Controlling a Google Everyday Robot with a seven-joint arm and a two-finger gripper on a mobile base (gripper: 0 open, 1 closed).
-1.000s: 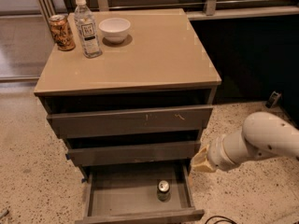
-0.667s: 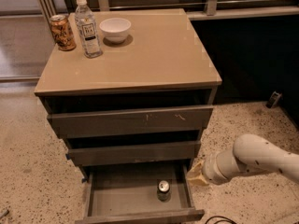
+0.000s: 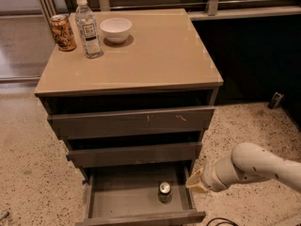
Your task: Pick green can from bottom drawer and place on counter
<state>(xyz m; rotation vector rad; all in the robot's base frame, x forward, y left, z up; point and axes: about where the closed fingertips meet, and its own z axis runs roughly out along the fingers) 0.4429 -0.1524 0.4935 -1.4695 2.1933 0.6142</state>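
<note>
The green can (image 3: 164,191) stands upright on the grey floor of the open bottom drawer (image 3: 122,199), towards its right side, silver top showing. The tan counter (image 3: 155,55) tops the cabinet above. My gripper (image 3: 196,182) is at the end of the white arm, low at the drawer's right wall, just right of the can and apart from it. Only its pale tip shows.
On the counter's back left stand an orange-brown patterned can (image 3: 62,32), a clear water bottle (image 3: 88,28) and a white bowl (image 3: 116,29). The two upper drawers (image 3: 131,121) are slightly open. A black cable (image 3: 221,221) lies on the speckled floor at the bottom right.
My arm has dropped lower and the gripper now sits beside the bottom drawer's right wall. The can has not moved.
</note>
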